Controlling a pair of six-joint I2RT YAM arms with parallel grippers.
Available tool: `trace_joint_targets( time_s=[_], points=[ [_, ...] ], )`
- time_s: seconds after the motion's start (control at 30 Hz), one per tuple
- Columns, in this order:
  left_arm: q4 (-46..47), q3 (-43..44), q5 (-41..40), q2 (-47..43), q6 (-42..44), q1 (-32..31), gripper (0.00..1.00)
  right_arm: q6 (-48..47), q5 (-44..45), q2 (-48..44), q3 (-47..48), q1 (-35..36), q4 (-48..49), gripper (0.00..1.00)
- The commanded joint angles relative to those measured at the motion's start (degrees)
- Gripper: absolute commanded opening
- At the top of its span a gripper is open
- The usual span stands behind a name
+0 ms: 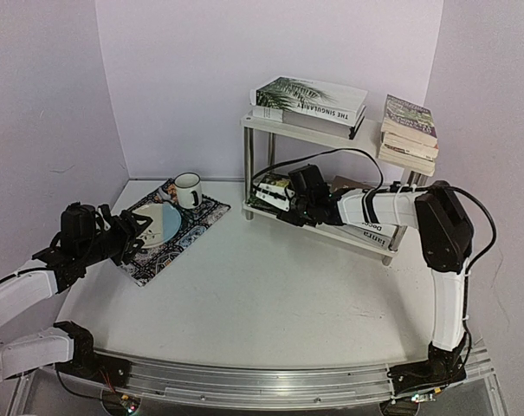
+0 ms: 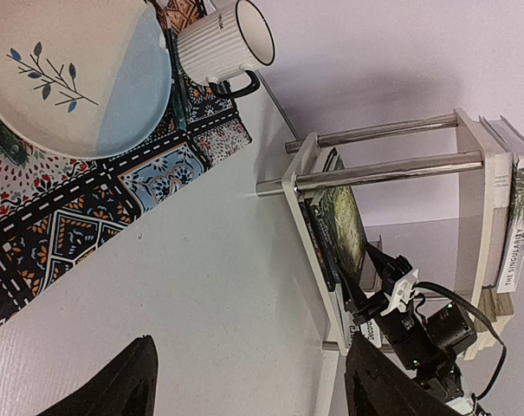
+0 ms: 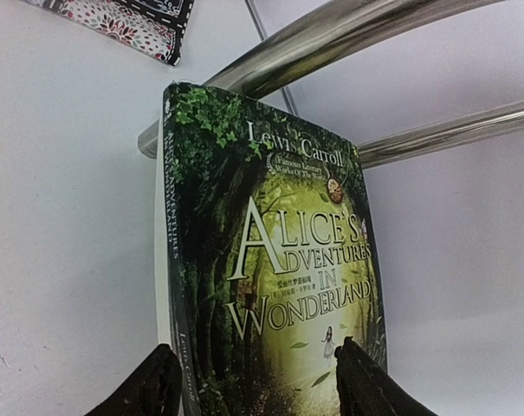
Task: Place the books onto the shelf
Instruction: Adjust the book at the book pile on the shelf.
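One book, the Alice paperback [image 3: 279, 260], is sitting on the shelf's [image 1: 352, 236] lower board, and we're straddling its near end with the right gripper [image 3: 255, 351] to seat it, clamp state unclear, while parking the left gripper [image 2: 251, 347] open and empty by the placemat [image 2: 71, 217].

The table [image 1: 270, 295] is white and smooth, and it stands in a small corner with three plain walls. The back wall [image 1: 184, 87], the left wall [image 1: 36, 130] and the right wall [image 1: 495, 104] are pale lilac. A metal rail [image 1: 270, 381] runs along the near edge. The light is soft and even.
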Motion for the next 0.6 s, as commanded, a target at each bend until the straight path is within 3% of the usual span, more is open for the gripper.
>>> trace_joint_targets(
  time_s=[0.0,0.3,0.57],
  points=[
    [0.8,0.07,0.54,-0.78,0.09,0.32,0.75,0.98,0.39,1.05,2.68,-0.33,-0.66,0.59],
    [0.83,0.03,0.4,-0.44,0.18,0.34,0.75,0.55,1.1,2.02,3.39,-0.65,-0.66,0.48],
    [0.82,0.12,0.35,-0.03,0.18,0.3,0.75,0.42,1.16,2.67,3.97,-1.04,-0.66,0.49]
  ],
)
